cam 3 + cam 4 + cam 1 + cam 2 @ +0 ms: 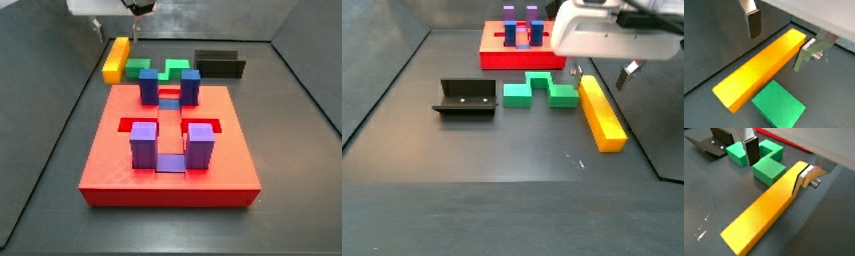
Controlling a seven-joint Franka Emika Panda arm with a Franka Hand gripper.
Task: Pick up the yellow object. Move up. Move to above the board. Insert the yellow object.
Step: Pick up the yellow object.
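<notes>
Two fingers of the gripper hang spread apart, straddling one end of the yellow object, neither pad touching it. That bar lies flat on the floor beside the green block, well apart from the board. To grasp well, I judge it should descend squarely, centre across the bar's width, then close evenly.
</notes>
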